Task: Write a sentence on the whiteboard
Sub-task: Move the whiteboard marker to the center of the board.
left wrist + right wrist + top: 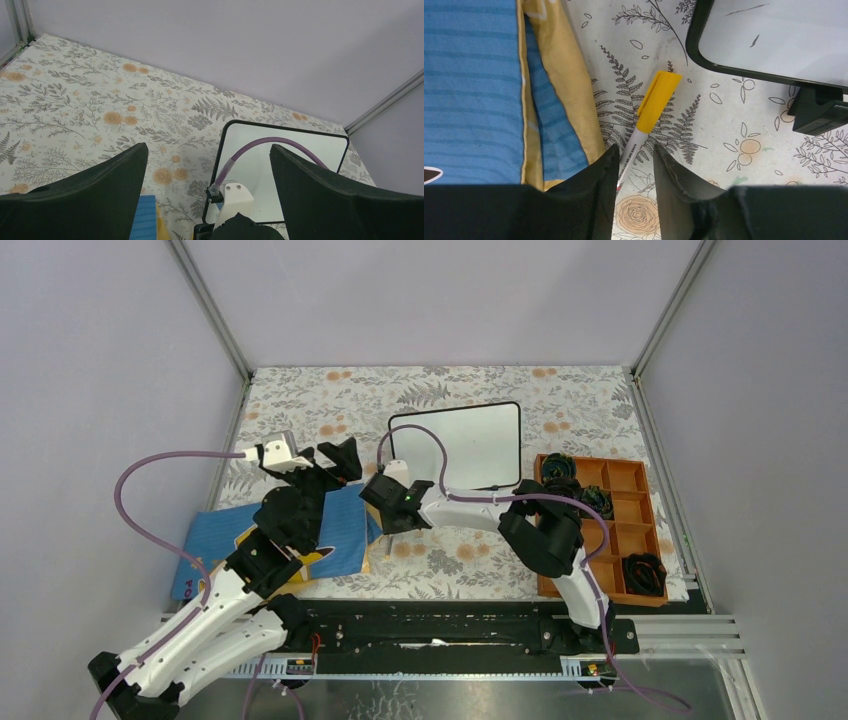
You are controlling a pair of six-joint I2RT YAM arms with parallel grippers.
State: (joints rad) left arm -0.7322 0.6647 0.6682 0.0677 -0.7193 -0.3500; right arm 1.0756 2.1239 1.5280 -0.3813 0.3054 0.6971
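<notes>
The small white rectangular whiteboard with its thin black frame lies at the far centre of the floral-printed tabletop. Its surface looks blank apart from a couple of faint dark streaks, so no sentence is on it yet.

The step in hand is picking up the pen. A white-barrelled marker with a yellow cap lies flat on the tabletop, between the blue cloth with its yellow edge on the left and the whiteboard's near-left corner. The right jaws stand slightly apart, their black fingers astride the white barrel. The barrel sits close against one finger with a gap at the other, so it is not yet clamped.

To grip well, centre the barrel between the fingers first. Then close on the white part below the yellow cap and lift straight up, clear of the cloth edge. The cap must come off before writing. The left jaws hang wide apart and empty, fingers above the tabletop left of the whiteboard, and look well placed to pull it.
</notes>
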